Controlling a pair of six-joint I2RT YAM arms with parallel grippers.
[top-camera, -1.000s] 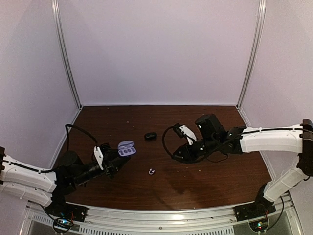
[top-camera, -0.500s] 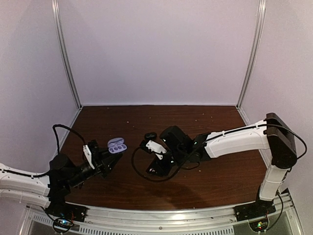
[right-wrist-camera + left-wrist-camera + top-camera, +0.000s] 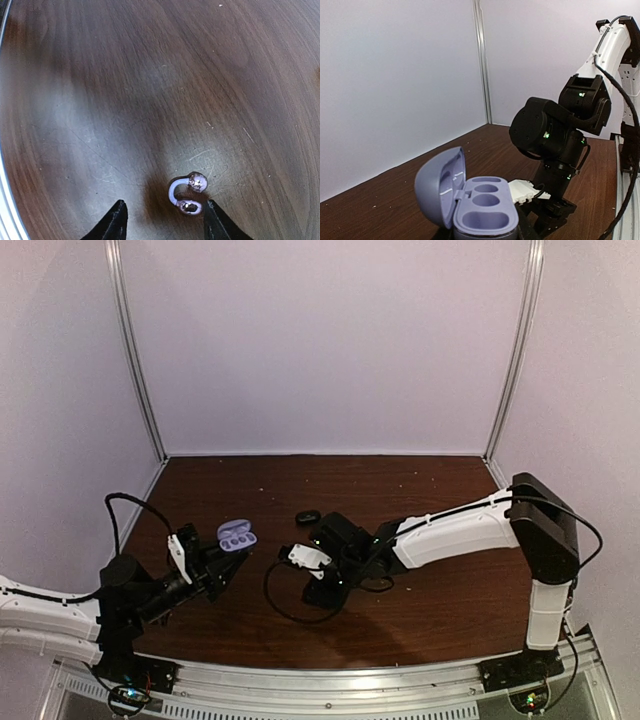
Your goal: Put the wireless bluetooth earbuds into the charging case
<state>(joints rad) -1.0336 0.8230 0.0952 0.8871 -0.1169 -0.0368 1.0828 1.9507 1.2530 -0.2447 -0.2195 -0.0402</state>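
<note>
- Right wrist view: the right gripper (image 3: 165, 222) points down at the table (image 3: 100, 100). Its two dark fingertips stand moderately apart and grip nothing.
- At the mouth of that gap lie the wireless bluetooth earbuds (image 3: 186, 194), two glossy pale-purple buds joined by a pale curved band. They rest on the wood, closer to one tip than to the other.
- Top external view: the right arm reaches leftward across the table, its wrist over the middle.
- A small dark object (image 3: 308, 517) lies just beyond the wrist, on the far side.
- At the near left, the left gripper (image 3: 222, 558) is clamped on the charging case (image 3: 236, 535) and holds it off the table.
- Left wrist view: the case's lid (image 3: 440, 187) stands open and its lavender wells face upward.
</note>
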